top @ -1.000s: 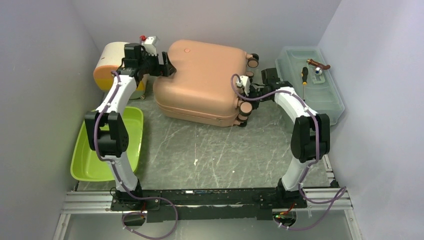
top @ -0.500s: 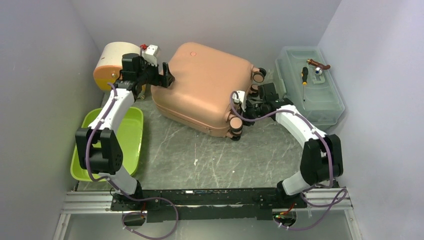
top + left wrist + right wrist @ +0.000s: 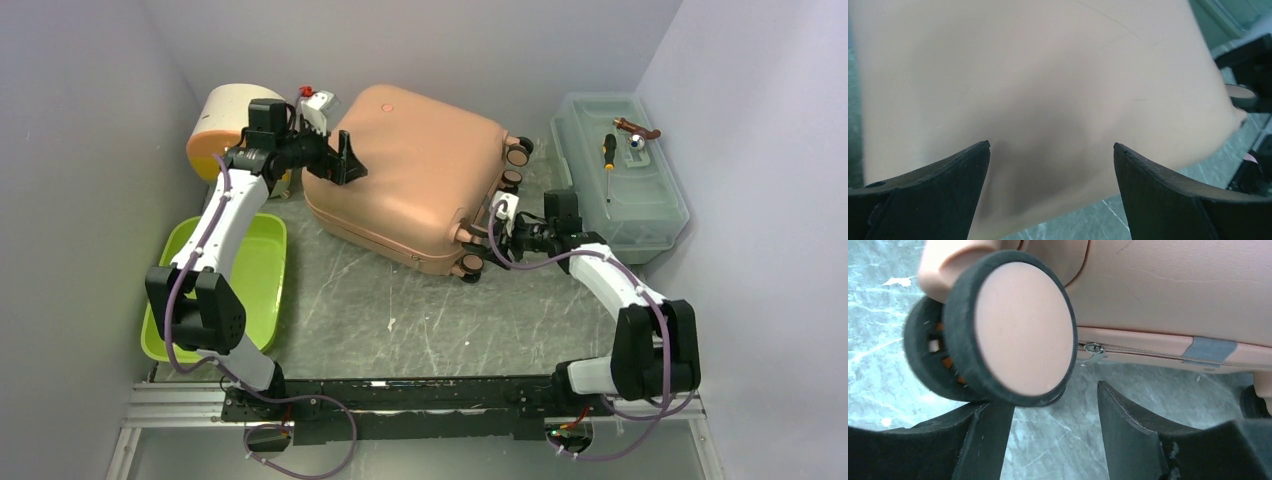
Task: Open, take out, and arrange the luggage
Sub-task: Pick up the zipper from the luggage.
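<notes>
The luggage (image 3: 410, 170) lies closed and slantwise at the back of the worktop (image 3: 420, 310). My left gripper (image 3: 1051, 146) stands wide open at its left corner, holding nothing — my right gripper (image 3: 1048, 397) is parted too, beside a wheel (image 3: 1018, 325), perhaps touching it, not clamped.

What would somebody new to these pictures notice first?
The large salmon-pink hard-shell suitcase, closed and lying skewed at the back middle of the table, with the left arm and right arm at its ends. Then the lime-green plastic tray at the left edge and the translucent grey-green plastic toolbox back right.
</notes>
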Robot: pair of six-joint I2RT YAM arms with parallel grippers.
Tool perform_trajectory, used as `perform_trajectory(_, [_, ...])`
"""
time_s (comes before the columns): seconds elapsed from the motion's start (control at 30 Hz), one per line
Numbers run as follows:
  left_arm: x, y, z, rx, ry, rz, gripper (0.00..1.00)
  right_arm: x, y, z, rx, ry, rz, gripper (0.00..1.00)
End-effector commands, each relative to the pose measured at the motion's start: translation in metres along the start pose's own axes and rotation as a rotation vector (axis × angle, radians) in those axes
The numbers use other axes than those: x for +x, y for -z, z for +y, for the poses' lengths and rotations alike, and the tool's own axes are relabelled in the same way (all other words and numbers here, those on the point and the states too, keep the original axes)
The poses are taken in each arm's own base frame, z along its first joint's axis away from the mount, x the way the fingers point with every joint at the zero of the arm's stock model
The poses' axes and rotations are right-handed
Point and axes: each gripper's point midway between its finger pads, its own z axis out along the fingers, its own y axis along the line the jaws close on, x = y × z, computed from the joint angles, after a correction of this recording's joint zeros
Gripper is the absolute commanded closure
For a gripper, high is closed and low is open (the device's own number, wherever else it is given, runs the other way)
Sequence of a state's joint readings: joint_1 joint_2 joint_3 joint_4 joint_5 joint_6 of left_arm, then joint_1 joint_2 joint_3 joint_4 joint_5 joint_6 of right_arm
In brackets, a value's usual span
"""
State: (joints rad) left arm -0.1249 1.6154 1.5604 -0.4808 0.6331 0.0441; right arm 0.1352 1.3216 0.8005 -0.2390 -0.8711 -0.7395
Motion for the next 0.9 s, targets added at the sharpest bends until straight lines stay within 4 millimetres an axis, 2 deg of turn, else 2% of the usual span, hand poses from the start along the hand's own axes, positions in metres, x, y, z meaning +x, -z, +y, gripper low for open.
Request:
perform_trajectory(0.0, [-0.013, 0.016, -0.037, 0.147, -0.05, -0.018, 0.01, -0.021, -0.016, -0.015, -0.024, 0.059, -0.129, 0.37])
perform_trajectory(0.17, [-0.01, 0.013, -0.053, 0.225, -0.062, -0.02, 0.0, -0.024, -0.03, -0.034, -0.015, 0.01, -0.163, 0.37])
perform_trajectory(0.4, [-0.009, 0.015, -0.074, 0.302, -0.103, -0.033, 0.0, -0.022, -0.041, -0.043, -0.042, -0.072, -0.208, 0.4])
perform_trajectory(0.57, [-0.012, 0.022, -0.094, 0.395, -0.148, -0.055, 0.01, -0.021, -0.034, -0.057, -0.009, -0.109, -0.237, 0.45])
perform_trajectory(0.73, [-0.02, 0.029, -0.108, 0.463, -0.167, -0.096, 0.01, -0.009, -0.019, -0.052, -0.028, -0.079, -0.239, 0.47])
perform_trajectory(0.87, [-0.019, 0.023, -0.119, 0.515, -0.167, -0.096, 0.0, -0.01, -0.016, -0.054, -0.008, -0.057, -0.241, 0.45])
